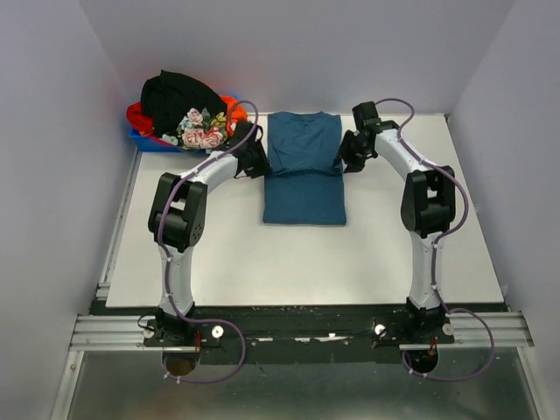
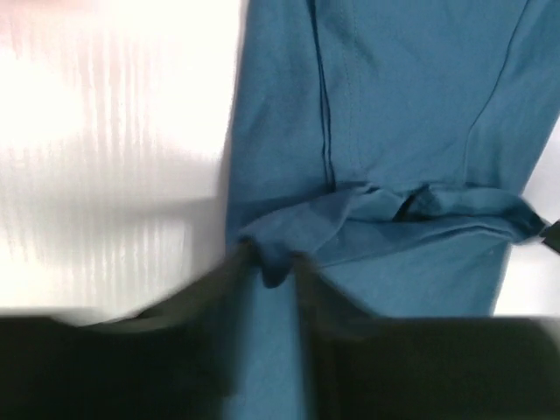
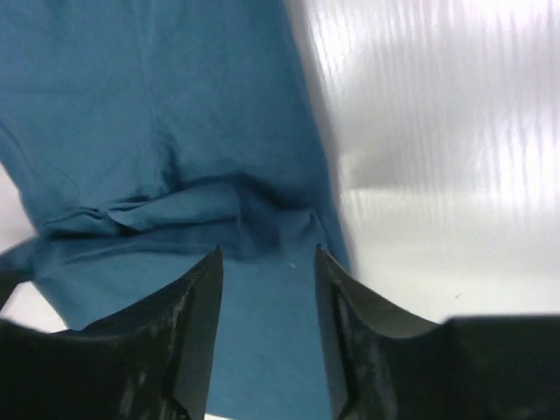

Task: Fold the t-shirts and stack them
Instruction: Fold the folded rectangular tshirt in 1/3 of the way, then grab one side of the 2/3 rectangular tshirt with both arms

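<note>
A dark teal-blue t-shirt (image 1: 304, 175) lies on the white table, its lower part doubled up over the upper part. My left gripper (image 1: 256, 160) is at the shirt's left edge by the fold. In the blurred left wrist view the left gripper (image 2: 273, 262) stands slightly open, with a pucker of the teal t-shirt (image 2: 394, 105) at its tips. My right gripper (image 1: 350, 153) is at the right edge. There the right gripper (image 3: 267, 254) is open above the teal t-shirt (image 3: 131, 105), holding nothing. A black t-shirt (image 1: 179, 96), an orange-red one (image 1: 234, 109) and a flowered one (image 1: 201, 129) are heaped at the back left.
The heap sits in a small blue bin (image 1: 144, 140) at the table's back left corner. Grey walls close in the table on the left, right and back. Bare white table (image 1: 219, 254) lies in front of the teal shirt.
</note>
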{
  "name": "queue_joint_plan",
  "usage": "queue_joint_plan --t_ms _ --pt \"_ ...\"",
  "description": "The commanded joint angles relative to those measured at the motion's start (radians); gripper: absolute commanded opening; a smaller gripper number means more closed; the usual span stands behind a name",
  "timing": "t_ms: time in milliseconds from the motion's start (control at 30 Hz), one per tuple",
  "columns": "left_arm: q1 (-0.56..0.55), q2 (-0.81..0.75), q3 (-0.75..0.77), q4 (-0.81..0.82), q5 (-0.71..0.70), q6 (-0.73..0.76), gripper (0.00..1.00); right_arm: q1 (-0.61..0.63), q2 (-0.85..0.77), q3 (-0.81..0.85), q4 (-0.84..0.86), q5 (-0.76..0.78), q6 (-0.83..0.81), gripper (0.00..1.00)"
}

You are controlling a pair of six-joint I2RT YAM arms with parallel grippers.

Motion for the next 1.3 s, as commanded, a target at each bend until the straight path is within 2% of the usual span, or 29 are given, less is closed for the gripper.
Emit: queue_joint_plan --t_ms 0,133,167,233,400,500,733,833,967,1267 --pt "0.026 0.000 0.009 0.093 0.069 -0.031 0.61 -0.019 0.025 0.061 -0.013 -0.028 -0.016 0.69" --pt "0.031 -0.063 -0.001 0.090 0.053 -0.011 0.84 -0.020 -0.053 -0.010 0.011 -0.010 -0.019 0.71" --pt "0.031 -0.084 -0.010 0.090 0.050 -0.006 0.88 -0.020 -0.085 -0.048 0.020 0.001 -0.021 0.72" --pt "0.028 -0.132 -0.054 0.102 0.056 -0.003 0.89 -0.020 -0.177 -0.151 0.054 0.016 -0.025 0.71" --pt "0.002 -0.253 -0.233 0.142 0.072 0.001 0.75 -0.017 -0.359 -0.510 0.252 -0.045 -0.025 0.58" --pt "-0.018 -0.296 -0.332 0.156 0.084 0.000 0.64 -0.010 -0.383 -0.590 0.266 -0.056 -0.042 0.51" --pt "-0.073 -0.396 -0.510 0.159 0.055 0.017 0.53 0.015 -0.485 -0.809 0.347 -0.102 -0.050 0.46" --pt "-0.078 -0.426 -0.574 0.179 0.070 0.018 0.49 0.022 -0.515 -0.867 0.364 -0.115 -0.059 0.44" --pt "-0.079 -0.443 -0.611 0.182 0.075 0.027 0.47 0.024 -0.542 -0.915 0.379 -0.129 -0.070 0.43" --pt "-0.078 -0.446 -0.610 0.160 0.073 0.043 0.44 0.026 -0.581 -0.901 0.352 -0.125 -0.091 0.41"
